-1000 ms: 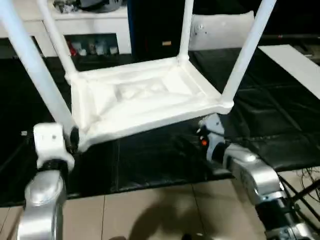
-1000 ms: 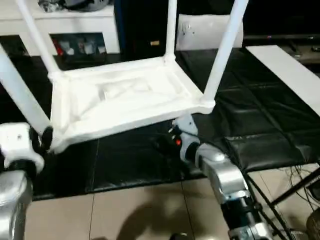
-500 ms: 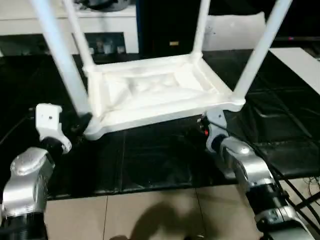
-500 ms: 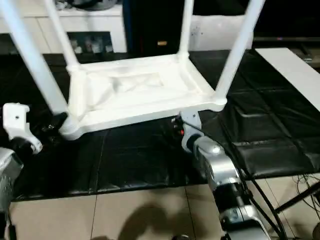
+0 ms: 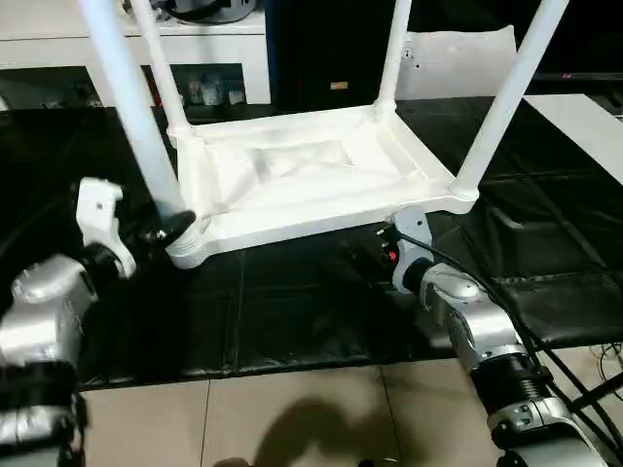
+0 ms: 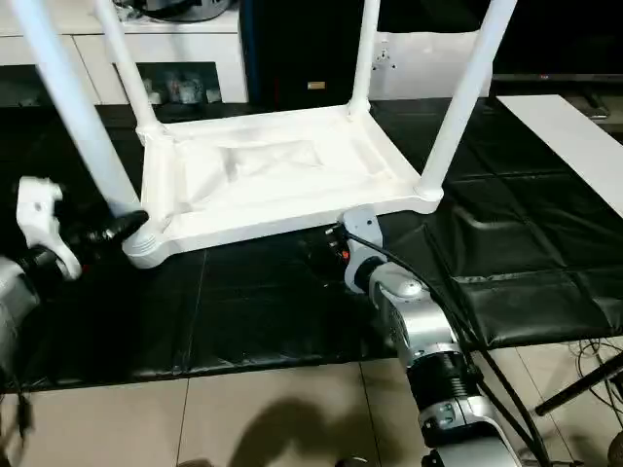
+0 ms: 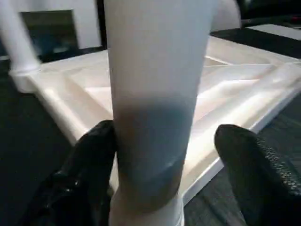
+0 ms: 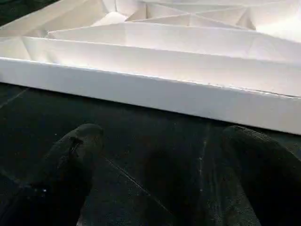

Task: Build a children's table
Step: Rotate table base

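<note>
1. Four white legs stood up from the children's table (image 5: 311, 180), which lay upside down on the black mat (image 5: 292, 302), its ribbed underside facing up.
2. I saw each leg seated in a round corner socket: the near left leg (image 5: 131, 117), the far left leg (image 5: 161, 73), the far right leg (image 5: 394, 58) and the near right leg (image 5: 506, 97).
3. My left gripper (image 7: 164, 155) was at the near left corner, low on the near left leg, just above its socket.
4. Its two black fingers (image 7: 89, 165) stood on either side of that leg. In the left wrist view one finger seemed to touch the leg and the other was clearly apart from it, so the jaws were partly open and did not clamp the leg.
5. My right gripper (image 8: 160, 165) was near the front long edge of the table top, toward the near right corner, low over the mat.
6. Its fingers (image 8: 70, 160) were spread wide, with bare black mat between them. It held nothing, and the white edge of the table was just beyond the fingertips, not touching them.
7. Behind the table, on the far side, a flat white panel (image 5: 458, 58) leaned upright.
8. On the far right, a long flat white strip (image 5: 584, 131) lay on the mat, well apart from the table.
9. Near me, the mat ended and a tiled floor (image 5: 292, 418) began.
</note>
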Robot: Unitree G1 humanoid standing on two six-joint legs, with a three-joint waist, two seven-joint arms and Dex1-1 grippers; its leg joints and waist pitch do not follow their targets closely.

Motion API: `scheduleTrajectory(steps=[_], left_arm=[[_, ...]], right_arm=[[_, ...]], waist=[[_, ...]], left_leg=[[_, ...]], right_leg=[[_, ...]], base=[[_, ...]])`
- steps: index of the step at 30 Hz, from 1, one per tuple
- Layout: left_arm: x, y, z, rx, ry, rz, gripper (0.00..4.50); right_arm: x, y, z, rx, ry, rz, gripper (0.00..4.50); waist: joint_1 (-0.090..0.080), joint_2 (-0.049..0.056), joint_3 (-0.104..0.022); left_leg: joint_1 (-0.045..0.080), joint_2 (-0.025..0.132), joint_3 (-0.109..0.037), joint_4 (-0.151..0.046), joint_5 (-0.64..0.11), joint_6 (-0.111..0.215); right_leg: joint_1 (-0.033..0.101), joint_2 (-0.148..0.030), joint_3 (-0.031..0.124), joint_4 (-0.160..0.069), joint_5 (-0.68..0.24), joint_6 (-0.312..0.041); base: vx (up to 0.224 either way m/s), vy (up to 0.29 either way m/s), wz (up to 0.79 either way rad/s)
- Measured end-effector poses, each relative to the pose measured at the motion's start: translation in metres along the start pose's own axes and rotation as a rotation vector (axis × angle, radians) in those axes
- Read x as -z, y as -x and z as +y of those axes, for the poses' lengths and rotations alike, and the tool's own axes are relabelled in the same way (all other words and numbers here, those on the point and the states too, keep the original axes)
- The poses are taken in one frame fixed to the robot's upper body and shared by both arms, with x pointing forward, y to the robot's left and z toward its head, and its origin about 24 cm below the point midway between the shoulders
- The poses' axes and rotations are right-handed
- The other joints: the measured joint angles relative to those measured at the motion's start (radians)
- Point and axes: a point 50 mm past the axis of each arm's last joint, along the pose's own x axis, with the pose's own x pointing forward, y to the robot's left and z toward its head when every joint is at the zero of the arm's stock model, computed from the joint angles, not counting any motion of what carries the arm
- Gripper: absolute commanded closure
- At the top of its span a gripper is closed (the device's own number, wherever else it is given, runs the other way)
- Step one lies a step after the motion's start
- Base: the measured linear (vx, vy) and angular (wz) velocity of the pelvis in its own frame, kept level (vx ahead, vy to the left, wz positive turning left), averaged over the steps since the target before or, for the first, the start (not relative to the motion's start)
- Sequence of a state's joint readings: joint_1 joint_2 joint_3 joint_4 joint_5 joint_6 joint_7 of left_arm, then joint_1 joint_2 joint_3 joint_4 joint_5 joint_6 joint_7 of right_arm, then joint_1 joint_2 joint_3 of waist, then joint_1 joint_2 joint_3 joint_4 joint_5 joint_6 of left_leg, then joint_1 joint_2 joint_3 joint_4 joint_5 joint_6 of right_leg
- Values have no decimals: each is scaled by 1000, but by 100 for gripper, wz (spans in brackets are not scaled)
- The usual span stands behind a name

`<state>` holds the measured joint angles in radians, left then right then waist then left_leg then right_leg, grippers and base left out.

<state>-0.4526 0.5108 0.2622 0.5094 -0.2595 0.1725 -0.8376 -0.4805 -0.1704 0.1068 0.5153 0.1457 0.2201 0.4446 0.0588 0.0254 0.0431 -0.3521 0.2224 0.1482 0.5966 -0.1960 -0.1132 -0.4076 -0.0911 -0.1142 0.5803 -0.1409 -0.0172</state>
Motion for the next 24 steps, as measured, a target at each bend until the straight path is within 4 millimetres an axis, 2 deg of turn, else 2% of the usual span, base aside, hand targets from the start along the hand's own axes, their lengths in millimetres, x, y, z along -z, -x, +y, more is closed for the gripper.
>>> scheduleTrajectory(steps=[6,9,11,15,19,24], left_arm=[[-5,-9,2,93,-5,15,7],[-6,-12,-6,202,25,14,7],[-7,-16,-17,308,44,14,7],[-9,-17,-38,483,68,23,7],[-8,-4,-65,661,104,58,7],[-7,7,-91,765,149,71,7]], right_arm=[[-4,-2,-2,1,15,-6,0],[-3,-5,-7,34,33,17,0],[-2,-7,-12,74,42,41,0],[0,-10,-21,123,49,78,0],[8,-11,-26,144,49,138,0],[17,-12,-25,147,47,161,0]], waist=[[0,0,0],[3,0,0],[5,0,0],[-1,-1,0],[-8,-4,1],[-33,-12,5]], left_leg=[[1,0,2,0,0,0],[1,0,3,-1,0,0],[1,0,4,-1,0,0],[2,0,7,-1,-1,1],[1,0,16,-1,-2,0],[4,2,18,-1,-1,-1]], right_leg=[[0,0,2,0,1,-2],[0,-1,3,0,1,-2],[0,-1,4,1,1,-2],[-2,-1,6,4,1,-3],[-10,0,14,16,-5,-4],[-13,1,16,22,-7,-4]], base=[[0,0,0],[0,0,0],[0,0,0],[0,0,0],[0,0,0],[0,0,0]])
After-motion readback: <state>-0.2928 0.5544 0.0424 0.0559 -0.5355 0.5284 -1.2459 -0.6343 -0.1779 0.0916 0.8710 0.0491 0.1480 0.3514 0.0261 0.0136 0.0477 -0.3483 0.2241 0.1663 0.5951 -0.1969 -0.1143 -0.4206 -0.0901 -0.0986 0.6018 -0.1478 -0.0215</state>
